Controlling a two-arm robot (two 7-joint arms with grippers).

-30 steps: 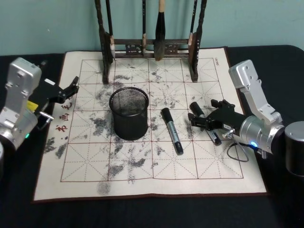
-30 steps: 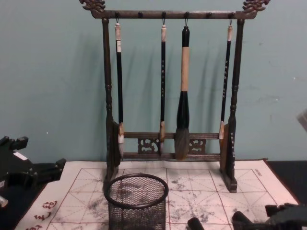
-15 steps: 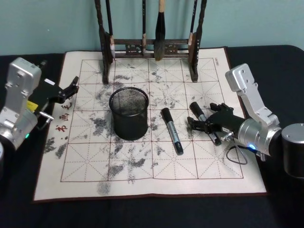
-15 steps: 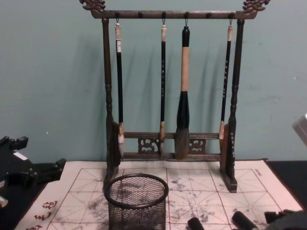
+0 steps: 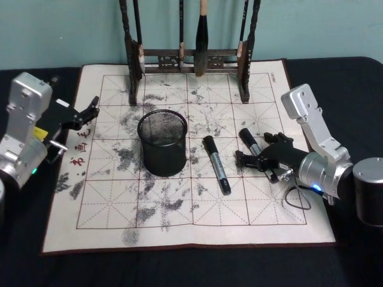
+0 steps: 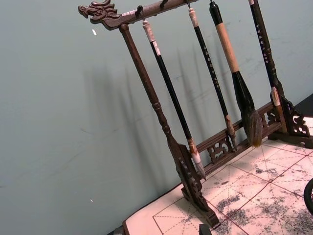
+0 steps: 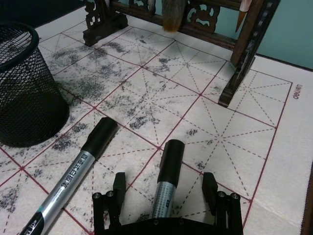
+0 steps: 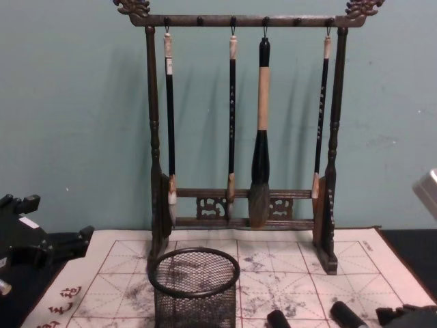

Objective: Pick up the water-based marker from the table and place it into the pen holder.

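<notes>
Alpha Bot 2 works at a dark table (image 5: 191,269) spread with an ink-stained cream calligraphy mat (image 5: 108,221). Its right gripper (image 7: 164,182) is set low over the mat's right half, in the approach step of a pick-and-place. Beyond the claw, at the mat's far edge, stands a carved wooden brush rack (image 5: 190,57) hung with four brushes (image 8: 263,137). Well off to the claw's left sits the black wire-mesh pen holder (image 5: 163,156), upright and, so far as its mouth shows, empty. The claw is spread wide, its fingers (image 7: 119,191) bracketing the water-based marker (image 7: 167,164). The marker lies flat on the mat between them, black cap pointing away from the wrist toward the rack, and neither finger appears to touch the barrel. A second marker (image 7: 83,166) of much the same look lies just beside the claw's left finger, between claw and holder, angled toward the holder. The left gripper (image 5: 90,110) is parked far to the claw's left at the mat's edge, fingers apart and holding nothing. By the look of things nothing is grasped yet, so the task is barely begun. The next move calls for the claw to settle and close squarely on the barrel without nudging the neighbouring marker. It would then lift clear, carry leftward over that marker to the holder's rim, tip the marker near upright and let it drop inside.
</notes>
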